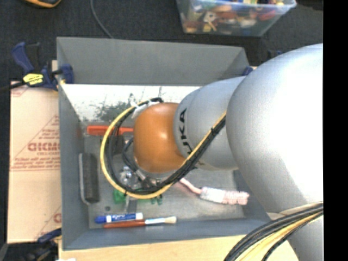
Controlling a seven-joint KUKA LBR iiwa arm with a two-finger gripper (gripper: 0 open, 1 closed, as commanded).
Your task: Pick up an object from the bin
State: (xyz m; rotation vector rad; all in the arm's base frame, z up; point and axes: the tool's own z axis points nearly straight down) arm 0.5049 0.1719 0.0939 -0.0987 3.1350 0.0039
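Your arm (217, 129) reaches from the right into the bin (70, 162). Its gripper (130, 179) sits low over a green piece (119, 196) near the middle, and you cannot tell whether it is spread or closed. A blue marker (119, 218) lies nearer.

A clear tub (239, 22) of colourful bits stands near a cable (93, 7)
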